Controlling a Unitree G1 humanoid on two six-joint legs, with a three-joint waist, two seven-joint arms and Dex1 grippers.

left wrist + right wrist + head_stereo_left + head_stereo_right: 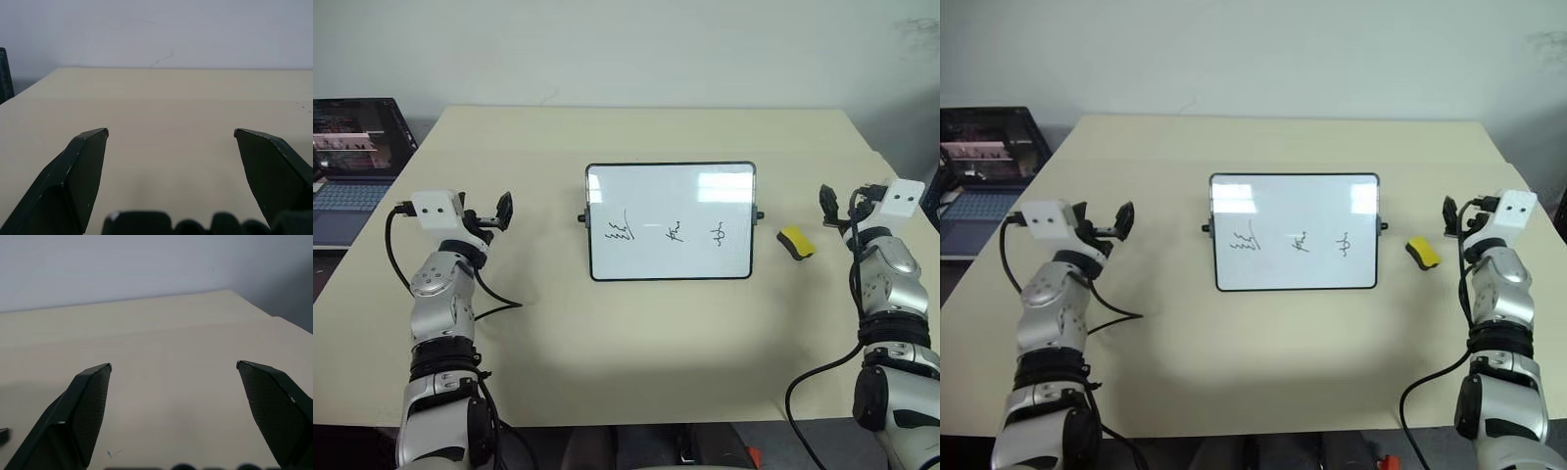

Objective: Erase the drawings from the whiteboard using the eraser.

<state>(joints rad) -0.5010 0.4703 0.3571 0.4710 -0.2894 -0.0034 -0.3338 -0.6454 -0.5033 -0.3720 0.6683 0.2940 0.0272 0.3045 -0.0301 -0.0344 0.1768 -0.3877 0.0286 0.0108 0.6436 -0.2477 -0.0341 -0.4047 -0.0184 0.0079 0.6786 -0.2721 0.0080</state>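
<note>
A pale beige table (636, 333) is set against a plain white wall (626, 49). An open laptop (352, 157) is seen beside the table's left edge.

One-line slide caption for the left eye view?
Three scribbles on the whiteboard, eraser to its right, both hands open.

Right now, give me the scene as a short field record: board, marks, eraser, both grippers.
whiteboard: upright at table centre, between the two arms
drawings: three black squiggles in a row, none erased
eraser: yellow, lying on the table right of the board, untouched
left gripper: open, empty, left of the board
right gripper: open, empty, just right of the eraser
laptop: open, off the table's far left edge
</note>
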